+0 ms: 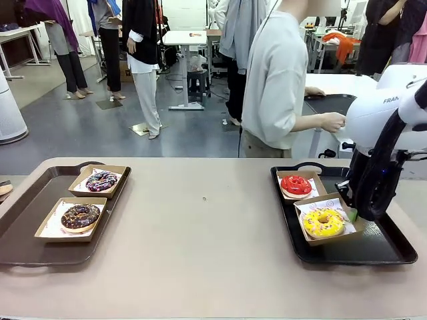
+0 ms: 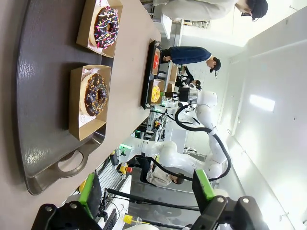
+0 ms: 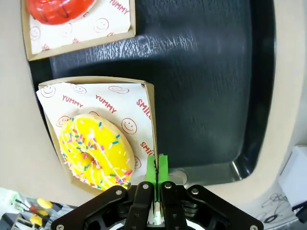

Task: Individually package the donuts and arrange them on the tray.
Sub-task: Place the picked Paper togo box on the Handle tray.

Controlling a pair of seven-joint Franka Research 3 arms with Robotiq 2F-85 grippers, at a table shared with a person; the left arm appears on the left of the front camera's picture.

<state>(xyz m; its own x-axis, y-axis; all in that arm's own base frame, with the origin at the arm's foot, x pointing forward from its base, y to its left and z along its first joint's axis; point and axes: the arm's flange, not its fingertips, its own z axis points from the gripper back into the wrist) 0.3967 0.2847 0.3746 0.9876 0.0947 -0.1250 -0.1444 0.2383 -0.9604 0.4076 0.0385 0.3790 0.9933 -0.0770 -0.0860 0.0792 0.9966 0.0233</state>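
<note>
The right gripper [image 3: 156, 165] pinches the wall of the box [image 3: 149, 103] holding the yellow donut [image 3: 96, 151], fingers closed on it, beside the boxed red donut [image 1: 295, 185] on the right tray [image 1: 380, 248]. The left gripper [image 2: 146, 191] hangs with its fingers apart, holding nothing. The two dark sprinkled donuts [image 1: 81, 216] sit boxed on the left tray [image 1: 20, 230] on the worktop [image 1: 207, 240].

two donuts [image 1: 90, 199] in boxes [image 1: 72, 219] per tray [image 1: 27, 227]

A: Count's in: four donuts, namely one red [image 1: 295, 185], one yellow [image 1: 323, 223], one chocolate with sprinkles [image 1: 81, 217], one dark with pink sprinkles [image 1: 101, 181].
B: And four boxes, two trays, two donuts each!
</note>
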